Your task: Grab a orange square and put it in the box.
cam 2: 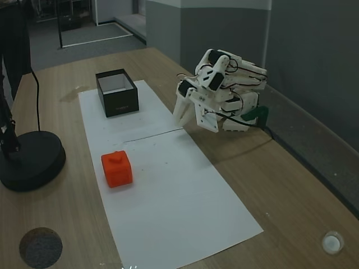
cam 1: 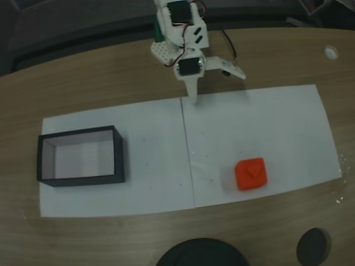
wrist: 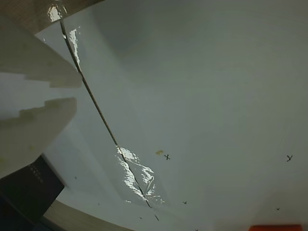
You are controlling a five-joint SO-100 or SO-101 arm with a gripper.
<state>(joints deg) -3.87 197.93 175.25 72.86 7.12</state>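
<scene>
both fixed views show a wooden desk [cam 1: 83,83] covered by two white paper sheets [cam 1: 138,160] laid edge to edge. in a fixed view from above, the orange square [cam 1: 251,173] sits on the sheet at about 4 o'clock from the picture's centre, well apart from the box [cam 1: 80,155], which rests at 9 o'clock with its white inside showing. the white arm [cam 1: 180,33] is folded at 12 o'clock, and its gripper [cam 1: 213,83] hangs over the far edge of the paper, shut and holding nothing, its fingers pointing down. in a fixed view from the side, the orange square [cam 2: 116,168] lies nearer the camera than the box [cam 2: 116,92], with a black round lamp base [cam 2: 31,159] at 9 o'clock. wrist view: a sliver of the orange square [wrist: 275,227] at 5 o'clock.
</scene>
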